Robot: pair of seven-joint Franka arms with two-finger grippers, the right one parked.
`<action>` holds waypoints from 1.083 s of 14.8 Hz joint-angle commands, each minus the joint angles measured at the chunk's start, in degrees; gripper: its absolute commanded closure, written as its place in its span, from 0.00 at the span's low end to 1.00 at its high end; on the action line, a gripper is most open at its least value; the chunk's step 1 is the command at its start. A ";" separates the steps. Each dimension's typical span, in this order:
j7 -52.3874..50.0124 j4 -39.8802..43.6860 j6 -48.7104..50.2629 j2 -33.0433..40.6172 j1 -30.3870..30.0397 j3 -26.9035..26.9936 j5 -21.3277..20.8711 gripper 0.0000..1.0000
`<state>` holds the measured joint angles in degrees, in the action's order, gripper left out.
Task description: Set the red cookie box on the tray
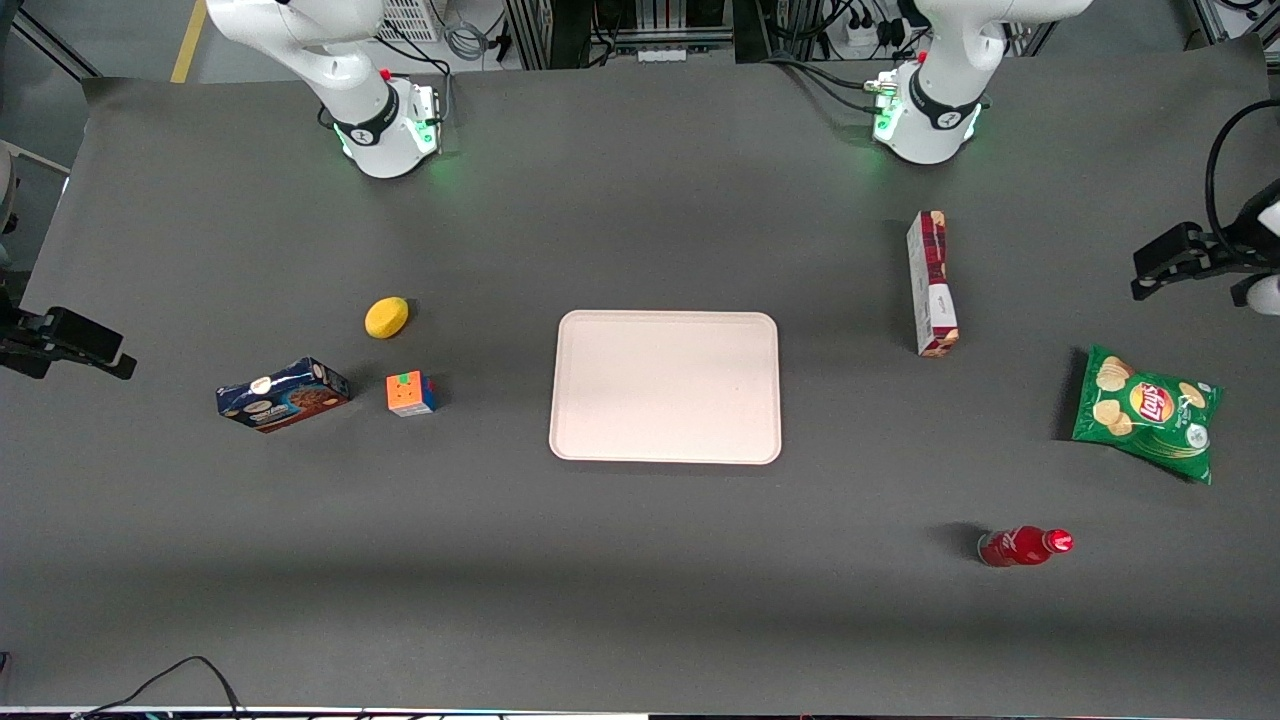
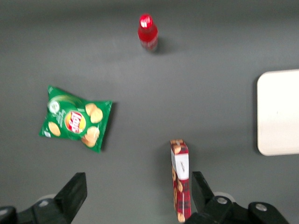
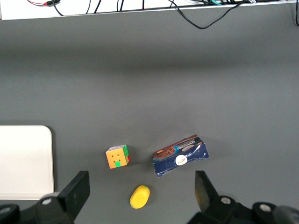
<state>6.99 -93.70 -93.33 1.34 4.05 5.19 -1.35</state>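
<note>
The working left arm was raised above its own end of the table. Its gripper (image 2: 135,196) hung high over the surface with the jaws spread wide and nothing between them; in the left wrist view one dark finger (image 2: 72,193) showed well apart from the other, which lay just beside the red cookie box (image 1: 931,284).

The only clear writing was the "Lay's" logo on the green chip bag (image 1: 1146,411), which lay flat toward the working arm's end of the table, nearer the front camera than the red cookie box. A red bottle (image 1: 1024,547) lay nearer still to that camera. The small print on the box's white panel could not be read.

The red cookie box was a long narrow carton in dark red plaid with a white panel and cookie pictures at its end. It rested on the table with its length running from the arm's base toward the front camera. It sat well apart from the tray (image 1: 570,385), between the tray and the chip bag. The tray was pale pinkish-cream with rounded corners and lay at the table's middle.
</note>
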 commanded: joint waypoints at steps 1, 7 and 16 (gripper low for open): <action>-0.74 -4.72 3.77 1.99 0.25 -2.44 -0.14 0.00; -2.94 -23.96 -6.50 9.29 0.25 -4.48 -0.05 0.00; -5.13 -49.00 -26.78 14.38 -0.27 -8.34 -0.05 0.00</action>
<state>4.58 -133.19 -112.72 11.57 4.17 -1.06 -1.26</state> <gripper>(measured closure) 0.000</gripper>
